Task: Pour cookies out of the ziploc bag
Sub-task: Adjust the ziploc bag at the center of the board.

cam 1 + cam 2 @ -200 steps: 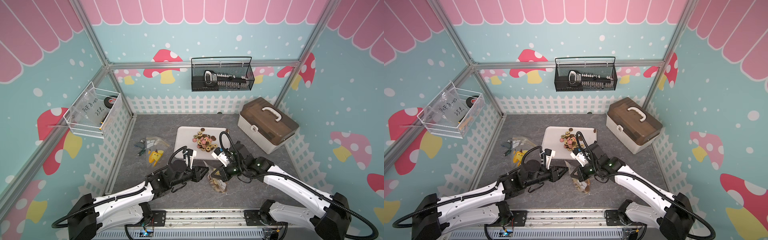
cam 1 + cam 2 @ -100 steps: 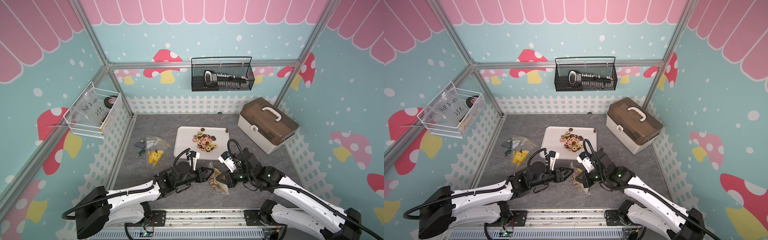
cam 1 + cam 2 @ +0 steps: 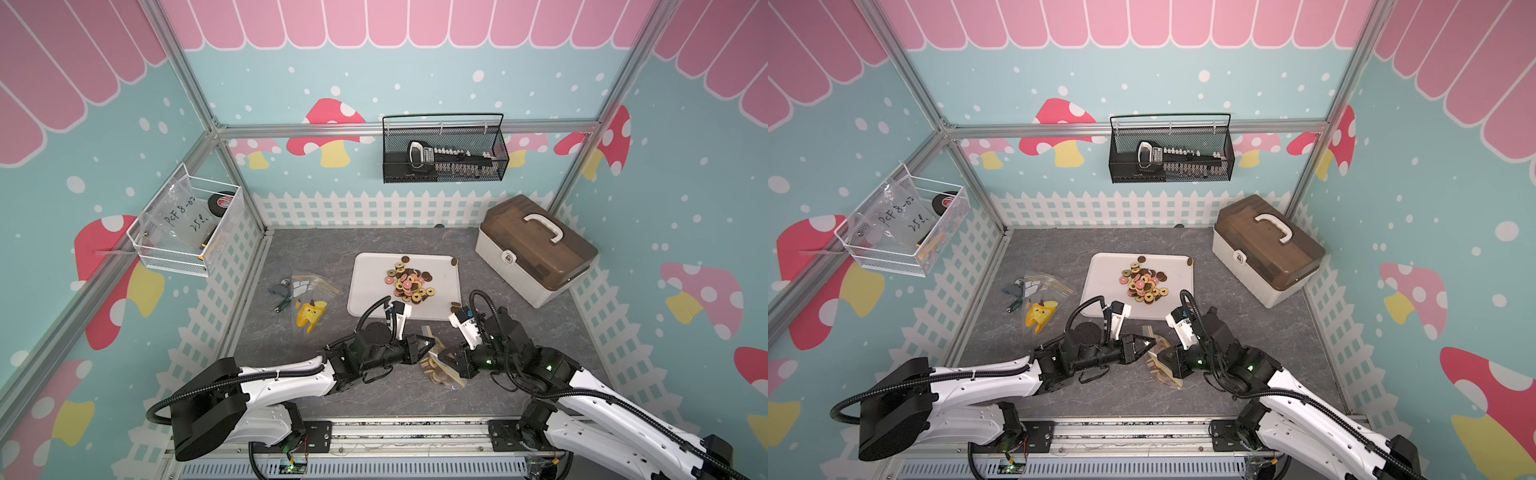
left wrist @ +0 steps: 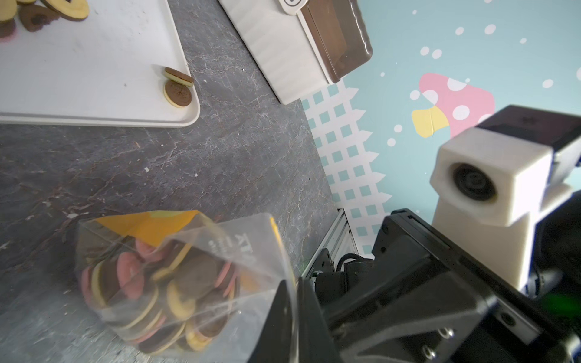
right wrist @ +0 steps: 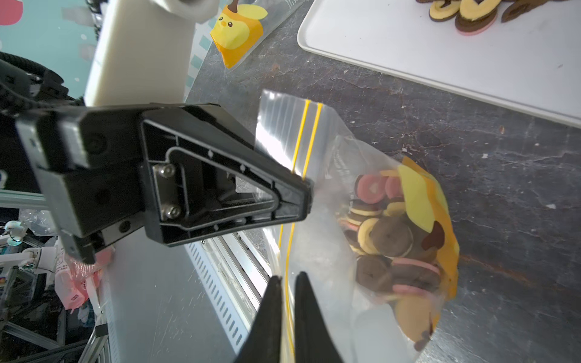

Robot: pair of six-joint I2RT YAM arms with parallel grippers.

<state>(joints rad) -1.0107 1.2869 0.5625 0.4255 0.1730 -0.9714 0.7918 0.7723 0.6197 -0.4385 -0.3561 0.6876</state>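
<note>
The clear ziploc bag [image 3: 441, 369] [image 3: 1160, 366] hangs above the grey table between my two grippers, with cookies [image 4: 157, 292] [image 5: 390, 239] heaped in its lower part. My left gripper [image 3: 432, 343] [image 4: 295, 289] is shut on the bag's film near its mouth. My right gripper [image 3: 441, 357] [image 5: 286, 283] pinches the yellow zip edge on the opposite side, jaws almost together. A pile of cookies [image 3: 409, 284] [image 3: 1144, 284] lies on the white tray [image 3: 365, 291] just behind the bag. The left gripper's finger [image 5: 301, 195] shows in the right wrist view against the bag's mouth.
A beige toolbox with a brown lid [image 3: 536, 253] stands at the right. Left of the tray lie a bag with a yellow toy [image 3: 309, 313] and another clear bag of small items [image 3: 291, 289]. A black wire basket [image 3: 444, 153] hangs on the back wall, a white one [image 3: 187, 224] on the left wall.
My left gripper reached right to the bag and shut on its film. My right gripper sank toward the table with the bag's edge and its jaws loosened a little.
</note>
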